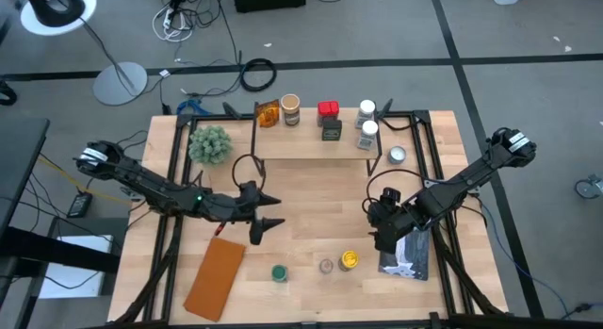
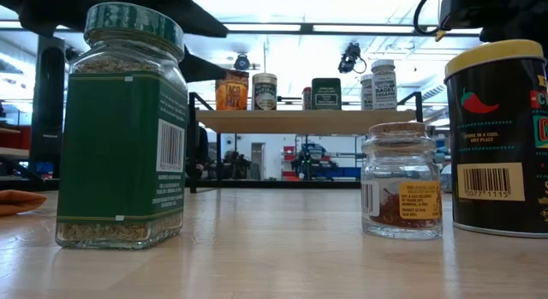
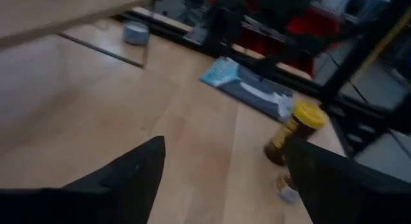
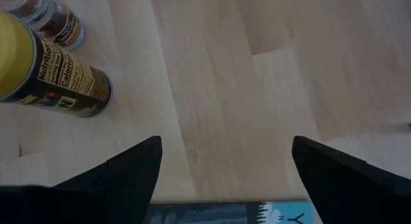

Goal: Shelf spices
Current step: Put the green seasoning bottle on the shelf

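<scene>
Your shelf (image 1: 316, 146) runs long-axis across the far desk (image 1: 311, 202) edge, carrying six upright spices. Three stand upright near the front edge: green-lidded jar (image 1: 279, 272), cork-topped jar (image 1: 326, 266), yellow-lidded can (image 1: 350, 260). Bare desk lies between. Left gripper (image 1: 267, 211) and right gripper (image 1: 382, 237): fingers spread, empty.

Smooth light-wood shelf (image 1: 311, 146); clear glass green-lidded jar (image 2: 122, 128).

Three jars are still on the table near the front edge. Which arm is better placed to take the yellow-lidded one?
Probably right: the open right hand is nearer the yellow-lidded jar than the open left hand.
</scene>
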